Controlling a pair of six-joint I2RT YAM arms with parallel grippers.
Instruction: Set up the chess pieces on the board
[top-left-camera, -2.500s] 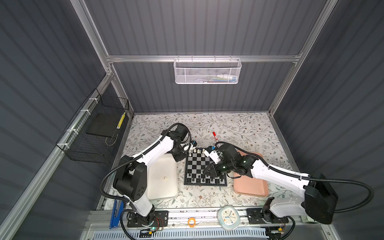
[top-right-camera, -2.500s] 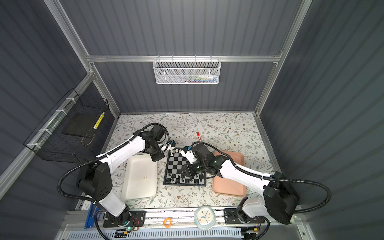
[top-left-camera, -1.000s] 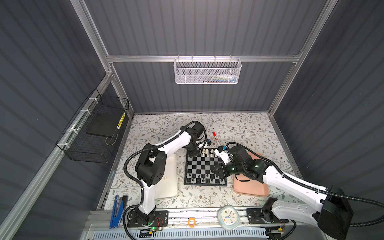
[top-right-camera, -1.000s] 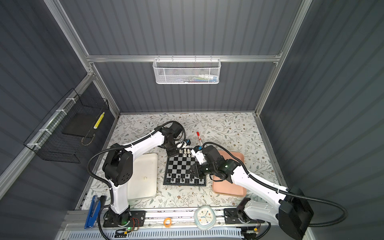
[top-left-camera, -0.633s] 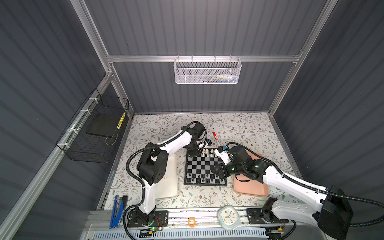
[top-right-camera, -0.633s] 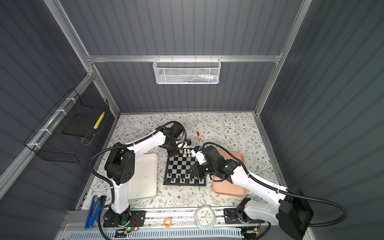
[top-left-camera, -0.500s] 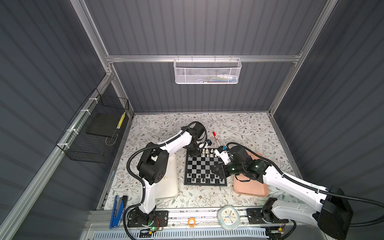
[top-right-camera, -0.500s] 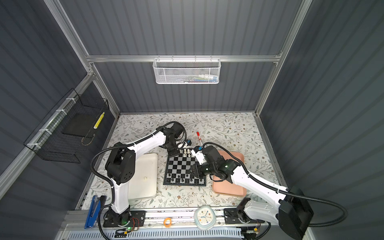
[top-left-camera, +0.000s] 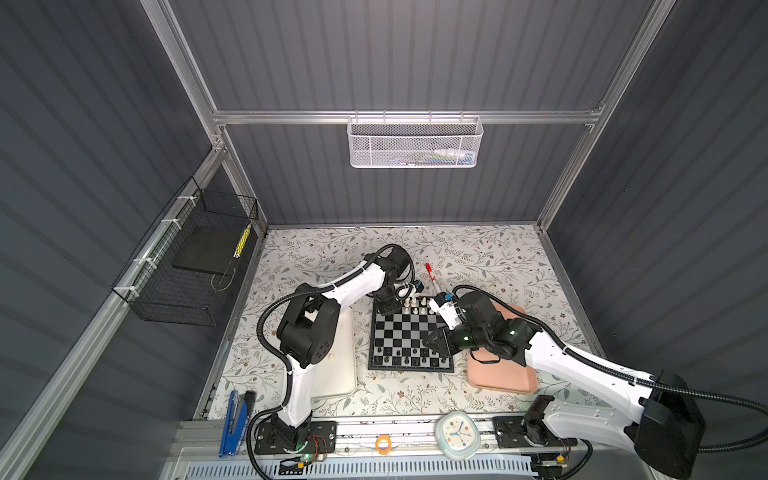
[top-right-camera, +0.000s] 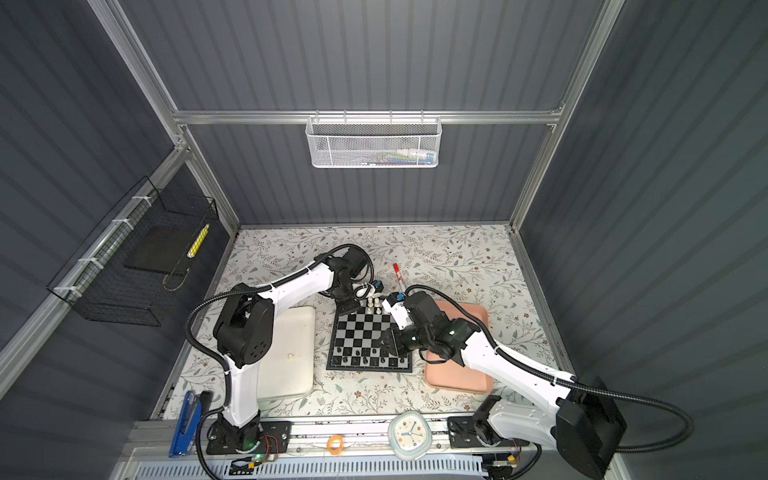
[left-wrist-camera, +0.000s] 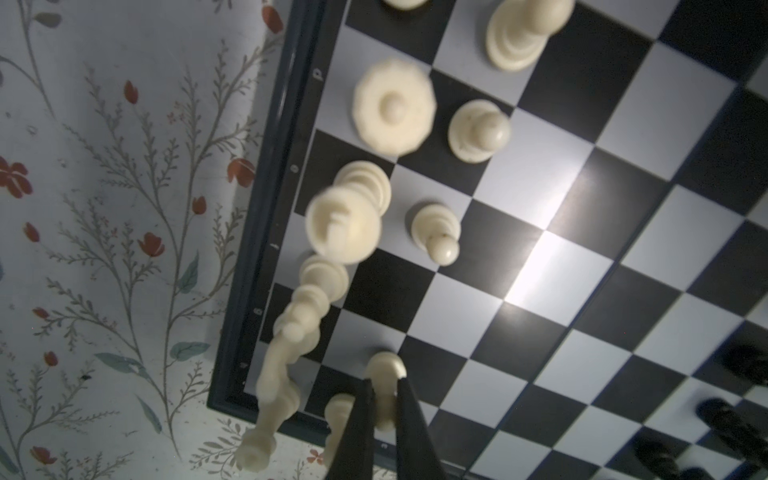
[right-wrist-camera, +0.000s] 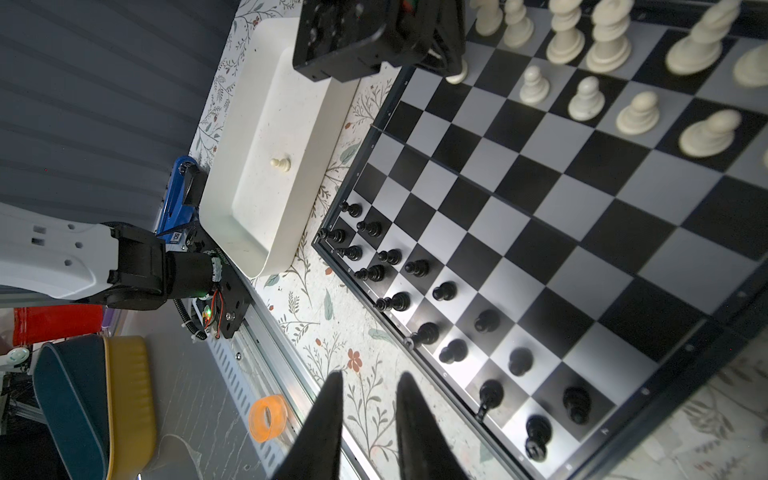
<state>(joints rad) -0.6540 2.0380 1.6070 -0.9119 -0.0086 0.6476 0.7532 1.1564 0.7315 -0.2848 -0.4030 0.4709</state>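
Observation:
The board lies mid-table. Cream-white chess pieces fill its far rows and black ones its near rows. My left gripper is at the board's far left corner. In the left wrist view this left gripper is shut on a white pawn, low over the board. My right gripper hovers open and empty by the board's right side. One white pawn lies in the white tray.
A pink tray sits right of the board under my right arm. A red pen lies behind the board. Clock, orange tape ring and blue stapler rest along the front rail.
My left arm swung from beside the white tray to the board's far left corner and has since held nearly still. My right gripper drew back toward the board's right side.

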